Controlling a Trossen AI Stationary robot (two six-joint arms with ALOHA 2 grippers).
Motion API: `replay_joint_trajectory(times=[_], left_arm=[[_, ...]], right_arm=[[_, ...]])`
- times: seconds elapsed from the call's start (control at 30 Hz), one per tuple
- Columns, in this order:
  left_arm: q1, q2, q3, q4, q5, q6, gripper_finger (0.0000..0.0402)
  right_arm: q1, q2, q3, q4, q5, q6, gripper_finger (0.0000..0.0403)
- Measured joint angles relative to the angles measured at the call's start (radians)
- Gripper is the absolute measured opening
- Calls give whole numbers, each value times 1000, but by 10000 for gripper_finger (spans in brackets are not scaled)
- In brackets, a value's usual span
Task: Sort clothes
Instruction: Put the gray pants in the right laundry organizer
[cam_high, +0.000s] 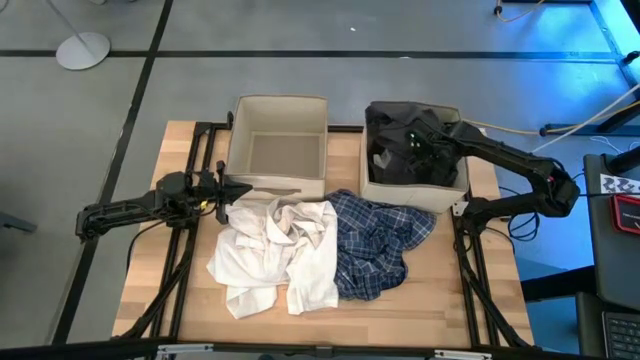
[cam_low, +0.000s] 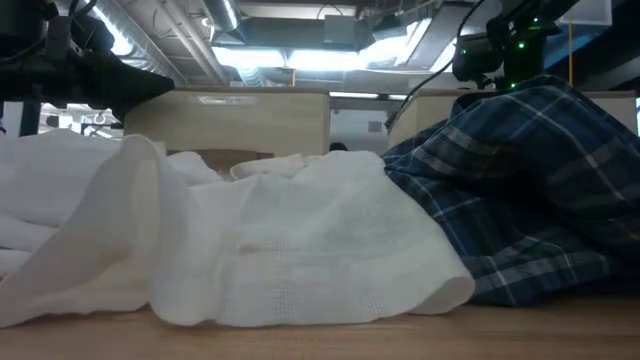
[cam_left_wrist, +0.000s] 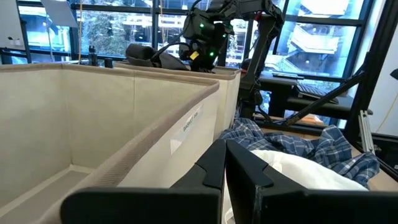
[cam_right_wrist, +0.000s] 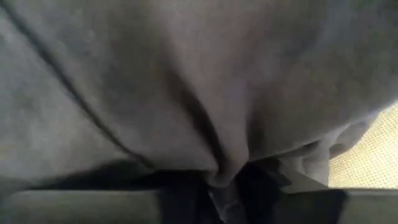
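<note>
Right gripper (cam_high: 430, 154) in far-right box (cam_high: 455, 190), fingers opening to release dark garment (cam_right_wrist: 186, 93) | left gripper (cam_high: 238, 190) fingers together, by white shirts (cam_high: 275, 250) | plaid shirt (cam_high: 380, 240) mid-table | risk: garment snags fingers, lifts back out.

Light: bright ceiling strips (cam_low: 300, 55), blue cast top right | Blur: right wrist close-up soft | Shadows: faint

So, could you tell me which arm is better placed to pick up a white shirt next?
Left. Its pincer sits shut at the edge of the white shirts, while the right pincer is down in the right box among dark clothes.
</note>
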Motion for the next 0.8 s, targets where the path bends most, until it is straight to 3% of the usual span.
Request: replay_joint_trajectory(times=[0.17,0.3,0.4,0.57,0.7,0.8], left_arm=[[0,0,0,3,0,19,4],[0,0,0,2,0,20,4],[0,0,0,2,0,31,4],[0,0,0,2,0,58,4],[0,0,0,2,0,53,4],[0,0,0,1,0,49,4]], right_arm=[[2,1,115,-166,-73,6,156],[2,0,272,-289,-183,26,171],[2,0,383,-303,-201,1,172],[2,-8,419,25,-102,-81,170],[3,-4,312,362,-165,-193,170],[3,-2,204,514,-175,-232,170]])
